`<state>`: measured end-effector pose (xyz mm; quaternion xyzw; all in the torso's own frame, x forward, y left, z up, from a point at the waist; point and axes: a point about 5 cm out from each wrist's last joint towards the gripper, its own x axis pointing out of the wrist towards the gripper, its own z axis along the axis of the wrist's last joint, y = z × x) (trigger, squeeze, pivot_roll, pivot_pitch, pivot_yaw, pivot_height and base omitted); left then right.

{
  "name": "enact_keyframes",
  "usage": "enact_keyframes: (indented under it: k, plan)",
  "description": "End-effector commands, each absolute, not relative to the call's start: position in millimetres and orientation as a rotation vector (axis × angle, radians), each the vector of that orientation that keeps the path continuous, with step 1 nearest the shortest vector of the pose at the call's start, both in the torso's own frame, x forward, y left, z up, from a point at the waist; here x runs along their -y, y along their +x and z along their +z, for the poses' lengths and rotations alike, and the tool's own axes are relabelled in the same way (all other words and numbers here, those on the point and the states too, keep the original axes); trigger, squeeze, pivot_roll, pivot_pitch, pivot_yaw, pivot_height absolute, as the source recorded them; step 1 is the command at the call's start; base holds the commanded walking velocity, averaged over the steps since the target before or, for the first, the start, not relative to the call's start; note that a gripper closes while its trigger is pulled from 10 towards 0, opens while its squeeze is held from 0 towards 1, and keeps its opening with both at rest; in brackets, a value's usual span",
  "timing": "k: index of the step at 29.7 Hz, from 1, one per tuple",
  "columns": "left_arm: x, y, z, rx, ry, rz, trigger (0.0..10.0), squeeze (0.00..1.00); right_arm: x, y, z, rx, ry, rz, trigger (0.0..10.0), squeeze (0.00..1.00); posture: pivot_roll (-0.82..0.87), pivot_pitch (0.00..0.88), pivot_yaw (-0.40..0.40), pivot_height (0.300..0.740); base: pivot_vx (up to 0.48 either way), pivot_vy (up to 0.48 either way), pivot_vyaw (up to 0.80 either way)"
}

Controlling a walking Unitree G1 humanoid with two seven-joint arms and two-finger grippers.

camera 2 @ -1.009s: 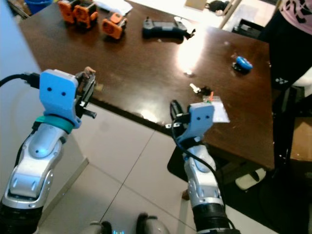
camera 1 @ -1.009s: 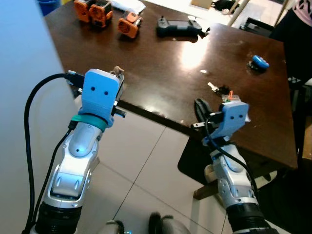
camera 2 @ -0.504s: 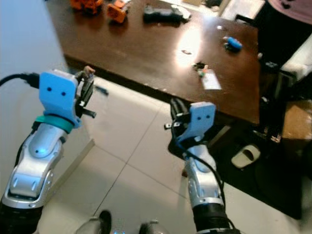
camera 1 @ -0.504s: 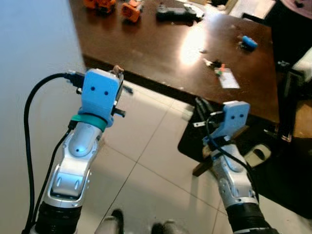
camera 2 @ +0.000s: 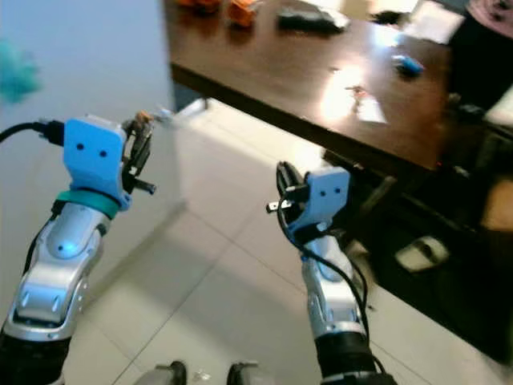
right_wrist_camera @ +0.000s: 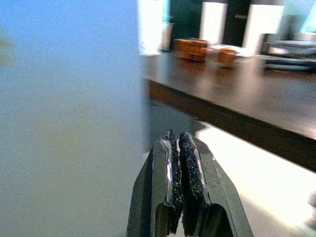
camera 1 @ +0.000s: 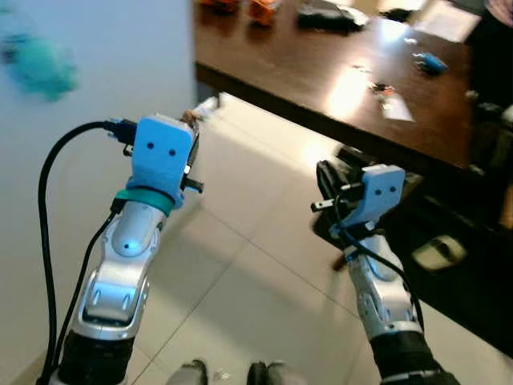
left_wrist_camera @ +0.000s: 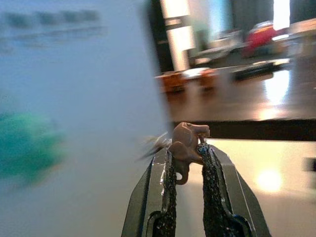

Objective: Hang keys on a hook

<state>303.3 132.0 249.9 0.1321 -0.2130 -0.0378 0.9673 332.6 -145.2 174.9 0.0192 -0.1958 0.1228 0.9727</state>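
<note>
My left gripper (left_wrist_camera: 186,152) is shut on a small brown key fob (left_wrist_camera: 186,142); blurred metal keys (left_wrist_camera: 154,145) stick out beside it. In the left eye view that gripper (camera 1: 191,128) is held up in front of a pale blue wall (camera 1: 88,48). A blurred teal object (camera 1: 36,64) sits high on the wall, up and to the left of the gripper; its shape cannot be made out. My right gripper (right_wrist_camera: 178,140) is shut with nothing in it, raised over the tiled floor (camera 1: 325,178).
A dark wooden table (camera 1: 304,68) stands ahead on the right, bearing orange objects (camera 1: 260,8), a black controller (camera 1: 329,12), a blue item (camera 1: 433,62) and a tagged bunch of keys (camera 1: 389,98). Pale floor tiles (camera 1: 240,281) lie below.
The view has swung left: the table has slid to the upper right, the wall takes up more of the left, and the teal object has come into view. Both arms keep their pose.
</note>
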Motion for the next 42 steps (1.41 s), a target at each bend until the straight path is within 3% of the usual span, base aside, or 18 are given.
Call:
enact_keyframes:
  k: [1,27,42]
  plan:
    - [-129.1,303.8,244.8,0.407,0.275,-0.086,10.0,0.00,148.7,332.1,170.5,0.380,0.030,0.237,10.0,0.00,0.00,0.145,-0.026,0.740,0.000,0.000,0.80]
    - [-127.6,305.5,251.0,0.441,0.300,-0.090,10.0,0.00,148.9,332.5,170.1,0.385,0.031,0.229,10.0,0.00,0.00,0.149,-0.021,0.740,0.000,0.000,0.80]
    - [-122.4,307.4,254.4,0.460,0.296,-0.108,10.0,0.00,150.4,332.6,168.8,0.380,0.052,0.217,10.0,0.00,0.00,0.151,-0.018,0.740,0.330,0.000,0.06]
